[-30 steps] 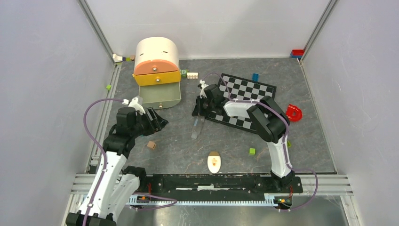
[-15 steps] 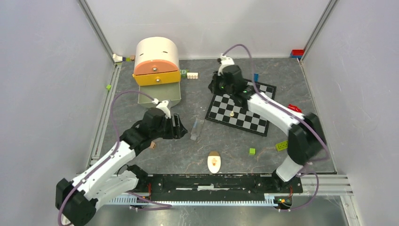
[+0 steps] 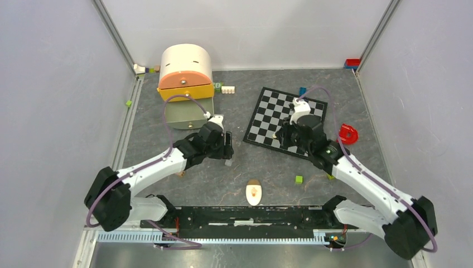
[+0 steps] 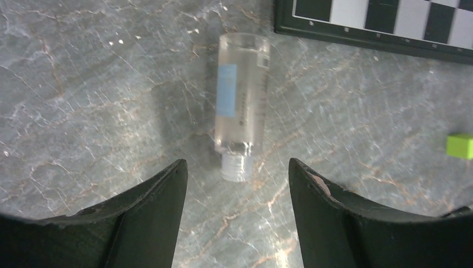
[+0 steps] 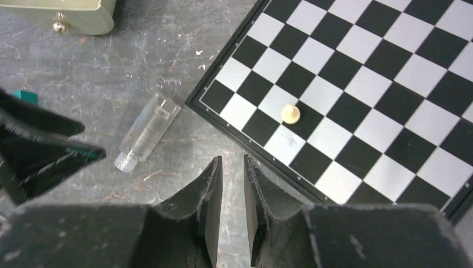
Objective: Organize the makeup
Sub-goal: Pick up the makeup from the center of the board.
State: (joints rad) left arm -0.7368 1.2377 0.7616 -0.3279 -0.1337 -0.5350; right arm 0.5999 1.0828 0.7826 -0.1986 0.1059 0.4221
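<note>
Left wrist: bottle [image 4: 241, 106] cap-end between spread left fingers [image 4: 150, 215]; right fingers [image 5: 207, 207] barely parted.

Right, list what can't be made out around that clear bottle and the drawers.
- Clear bottle: label print too small to read in the left wrist view; the left gripper covers most of it in the top view.
- Green drawer: right wrist view shows only its front and knob; the top edge cuts off the rest.
- Green cube: cut by the right edge, left wrist view.
</note>
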